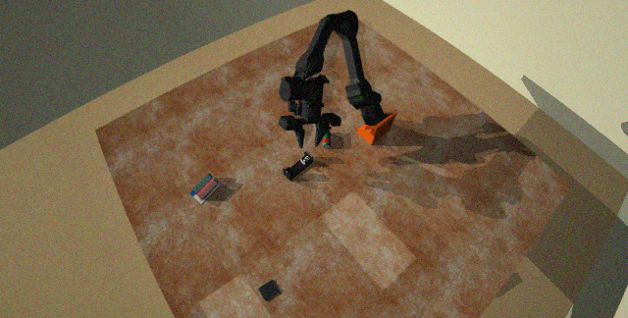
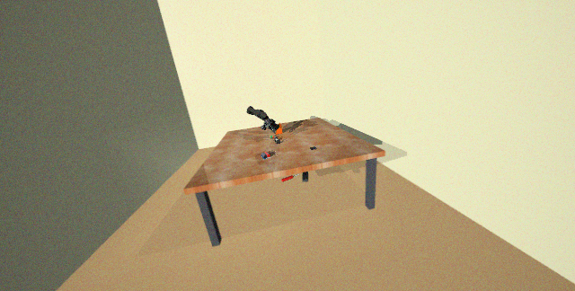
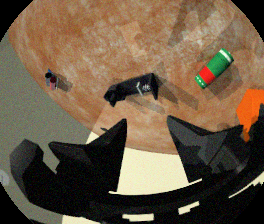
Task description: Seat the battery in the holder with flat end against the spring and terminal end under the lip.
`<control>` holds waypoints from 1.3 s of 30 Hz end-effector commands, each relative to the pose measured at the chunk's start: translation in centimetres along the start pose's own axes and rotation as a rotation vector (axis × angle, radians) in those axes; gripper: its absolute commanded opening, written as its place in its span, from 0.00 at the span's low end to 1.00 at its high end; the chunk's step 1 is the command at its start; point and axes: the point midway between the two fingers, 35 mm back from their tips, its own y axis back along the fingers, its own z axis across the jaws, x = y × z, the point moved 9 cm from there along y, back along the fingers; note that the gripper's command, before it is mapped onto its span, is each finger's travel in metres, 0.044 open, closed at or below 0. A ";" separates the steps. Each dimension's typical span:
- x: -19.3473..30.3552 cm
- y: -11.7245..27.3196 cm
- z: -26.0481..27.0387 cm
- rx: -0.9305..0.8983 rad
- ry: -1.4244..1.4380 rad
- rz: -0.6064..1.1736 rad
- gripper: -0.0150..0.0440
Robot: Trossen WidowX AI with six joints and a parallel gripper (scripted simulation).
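Brown mottled table (image 1: 235, 112) (image 2: 252, 165) (image 3: 93, 45) on tan floor (image 1: 59, 190) (image 2: 269, 242), pale wall (image 1: 491, 28) (image 2: 359, 48) at right, end effector (image 1: 313, 145) (image 3: 147, 120) partly open, battery (image 1: 326, 140) (image 3: 214, 68) outside black holder (image 1: 298, 166) (image 3: 132, 89).

A dull grey-green wall (image 1: 162, 19) (image 2: 81, 80) (image 3: 43, 120) stands on the left, and a pale cream-yellow wall (image 1: 500, 28) (image 2: 359, 48) rises beside it and runs to the right. Beneath them spreads a plain sandy-tan floor (image 1: 54, 200) (image 2: 287, 255). On it stands a four-sided table with a mottled reddish-brown surface (image 1: 196, 132) (image 2: 234, 161) (image 3: 93, 45) and straight dark-grey legs (image 2: 208, 219) (image 2: 370, 185). Paler rectangular patches (image 1: 370, 239) mark the surface. Light leaves the left wall dim and the other bright, with angular shadows across the surface's right side, the floor and the lower cream wall.
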 end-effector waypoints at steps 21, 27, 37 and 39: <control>1.4 0.4 -5.5 0.182 -0.472 -0.577 0.66; 1.2 0.1 -5.6 0.183 -0.472 -0.576 0.66; 0.5 -1.3 -6.0 0.184 -0.472 -0.573 0.66; 0.4 -1.5 -6.1 0.184 -0.472 -0.573 0.66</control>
